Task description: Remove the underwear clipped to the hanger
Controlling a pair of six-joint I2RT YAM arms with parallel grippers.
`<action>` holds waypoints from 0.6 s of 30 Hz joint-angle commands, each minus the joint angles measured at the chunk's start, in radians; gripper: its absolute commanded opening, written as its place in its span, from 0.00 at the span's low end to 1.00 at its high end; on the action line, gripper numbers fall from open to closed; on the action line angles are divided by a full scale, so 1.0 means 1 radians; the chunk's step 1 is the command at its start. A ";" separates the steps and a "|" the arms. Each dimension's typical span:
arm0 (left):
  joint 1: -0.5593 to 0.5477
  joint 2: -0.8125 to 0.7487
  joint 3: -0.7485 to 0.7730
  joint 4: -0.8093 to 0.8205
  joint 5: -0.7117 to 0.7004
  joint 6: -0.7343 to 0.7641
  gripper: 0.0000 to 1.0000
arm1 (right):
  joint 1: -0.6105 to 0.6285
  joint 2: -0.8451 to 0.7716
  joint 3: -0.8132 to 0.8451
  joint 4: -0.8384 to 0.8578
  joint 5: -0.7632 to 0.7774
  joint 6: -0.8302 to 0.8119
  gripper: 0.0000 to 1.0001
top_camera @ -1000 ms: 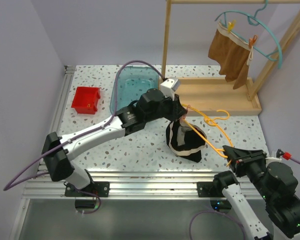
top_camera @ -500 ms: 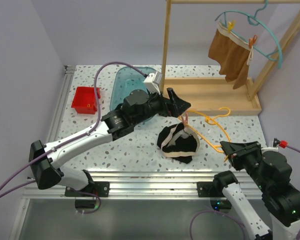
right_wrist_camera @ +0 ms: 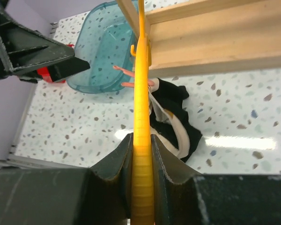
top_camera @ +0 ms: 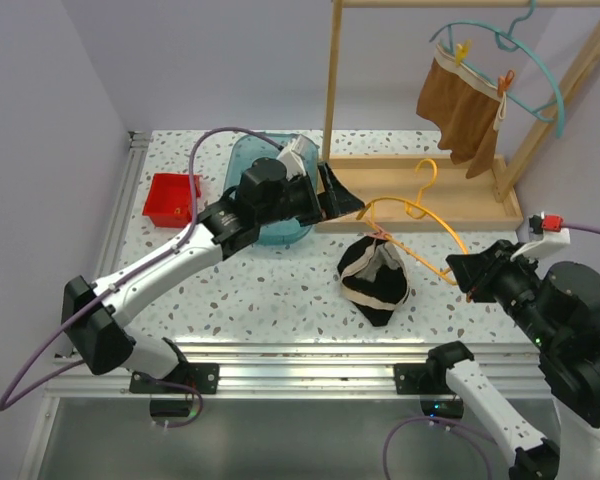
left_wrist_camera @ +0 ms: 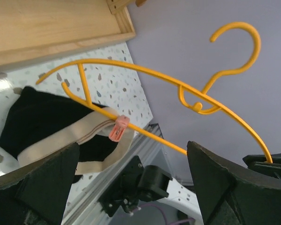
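My right gripper [top_camera: 462, 276] [right_wrist_camera: 141, 140] is shut on one end of a yellow hanger [top_camera: 420, 212] [left_wrist_camera: 196, 105] [right_wrist_camera: 141, 89] and holds it above the table. The black underwear with a beige waistband [top_camera: 374, 281] [left_wrist_camera: 42, 117] [right_wrist_camera: 180, 124] hangs bunched under the hanger, its waistband at a pink clip [left_wrist_camera: 118, 129] on the lower bar. My left gripper [top_camera: 346, 201] [left_wrist_camera: 133, 154] stands open and empty, left of the hanger and apart from it. The rust-brown underwear [top_camera: 460, 105] hangs clipped to a teal hanger [top_camera: 533, 88] on the wooden rack.
A wooden rack [top_camera: 420, 190] with a tray base stands at the back right. A clear blue tub [top_camera: 265, 165] [right_wrist_camera: 103, 51] lies under my left wrist. A red bin [top_camera: 173, 198] sits at the back left.
My left gripper has opened, let go at the black underwear and drawn back left over the tub. My right gripper has lifted the hanger, and the black underwear now dangles from it.
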 commanded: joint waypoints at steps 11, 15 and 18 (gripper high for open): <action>0.027 0.266 0.098 0.235 0.432 -0.342 1.00 | -0.007 -0.006 0.072 0.092 -0.119 -0.481 0.00; 0.027 0.308 0.110 0.305 0.457 -0.414 1.00 | -0.007 -0.014 0.073 0.100 -0.140 -0.502 0.00; 0.022 0.339 0.112 0.362 0.478 -0.462 1.00 | -0.006 -0.017 0.076 0.109 -0.148 -0.499 0.00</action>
